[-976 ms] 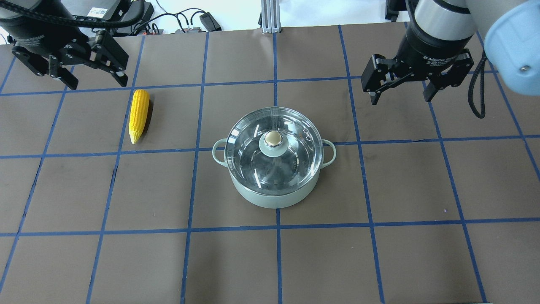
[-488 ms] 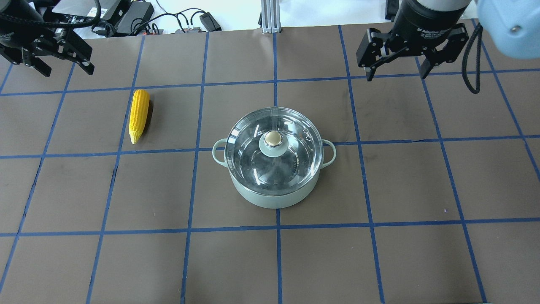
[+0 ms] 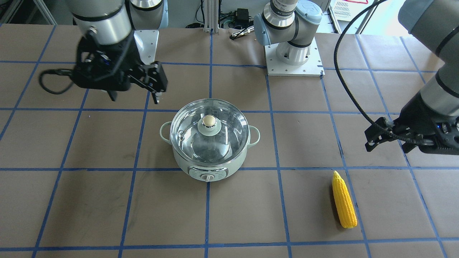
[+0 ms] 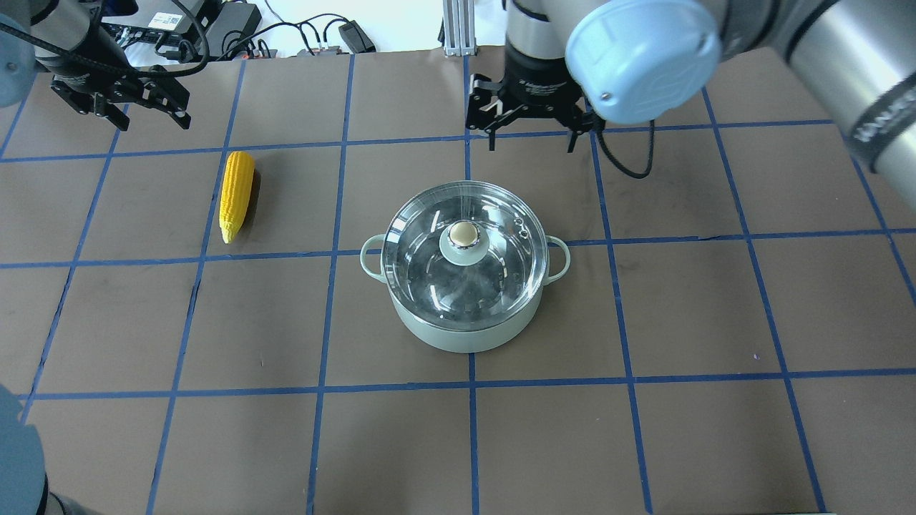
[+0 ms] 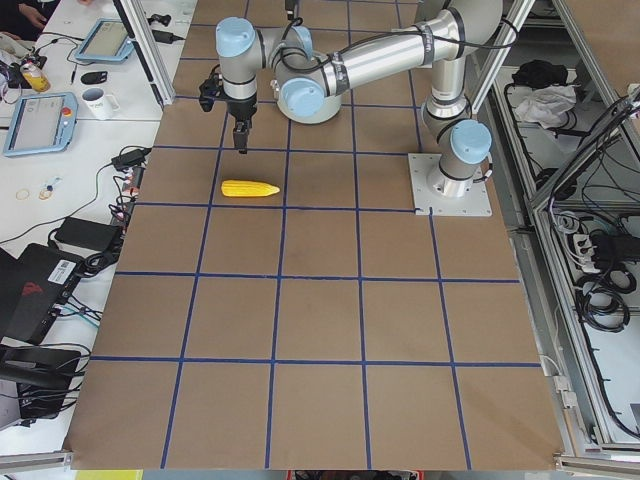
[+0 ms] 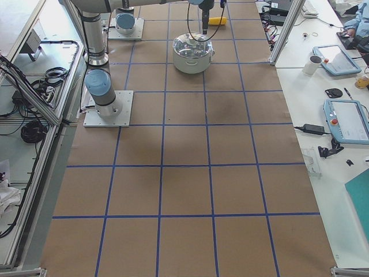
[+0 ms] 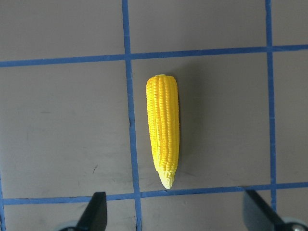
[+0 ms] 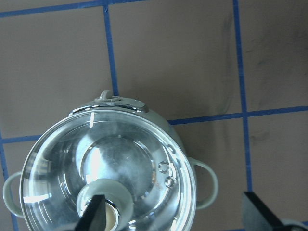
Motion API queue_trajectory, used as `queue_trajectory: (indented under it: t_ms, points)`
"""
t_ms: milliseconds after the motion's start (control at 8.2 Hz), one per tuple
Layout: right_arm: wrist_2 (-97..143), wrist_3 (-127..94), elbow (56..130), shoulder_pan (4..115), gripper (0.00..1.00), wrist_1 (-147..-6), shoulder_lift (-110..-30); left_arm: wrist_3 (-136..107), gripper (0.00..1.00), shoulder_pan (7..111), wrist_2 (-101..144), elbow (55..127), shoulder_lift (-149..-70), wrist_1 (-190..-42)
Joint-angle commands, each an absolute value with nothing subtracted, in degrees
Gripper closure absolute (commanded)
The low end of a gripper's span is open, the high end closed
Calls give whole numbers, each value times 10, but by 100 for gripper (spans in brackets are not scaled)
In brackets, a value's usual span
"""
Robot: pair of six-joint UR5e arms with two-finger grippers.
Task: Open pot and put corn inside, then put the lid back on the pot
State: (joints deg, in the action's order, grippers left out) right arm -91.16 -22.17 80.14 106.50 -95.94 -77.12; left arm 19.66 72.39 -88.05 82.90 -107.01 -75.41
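The mint-green pot (image 4: 469,332) stands mid-table with the glass lid (image 4: 429,275) seated on it, knob (image 4: 463,232) on top. The yellow corn (image 4: 236,194) lies on the table to the pot's left, pointed end toward me. My left gripper (image 4: 152,120) is open and empty, high above the corn; its wrist view shows the corn (image 7: 163,134) between the spread fingertips (image 7: 94,214). My right gripper (image 4: 532,143) is open and empty, hovering high above the pot's right side; its wrist view shows the lid (image 8: 134,159) below.
The brown table (image 4: 644,429) carries a grid of blue tape lines. Cables and power bricks (image 4: 215,32) lie past the far edge. The arm bases (image 3: 294,57) stand at the robot's side of the table.
My right gripper has swung far to the left, from the table's right side to high above the pot's right side. My left gripper has shifted back toward the corn. Pot, lid and corn have not moved.
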Motion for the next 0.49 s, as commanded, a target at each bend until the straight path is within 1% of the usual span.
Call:
queue_trajectory:
  t_ms: [0, 122, 244, 366]
  points:
    - [-914, -294, 821, 1137, 0, -1019, -703, 194, 0, 724, -881, 830, -1141, -718]
    - [-911, -306, 858, 1141, 0, -1039, -707, 180, 0, 724, -881, 831, -1154, -717]
    - [-907, -308, 880, 1143, 0, -1089, -706, 168, 0, 724, -880, 831, -1172, -712]
    - [-907, -308, 883, 1143, 0, -1097, -703, 167, 0, 724, -880, 832, -1186, -696]
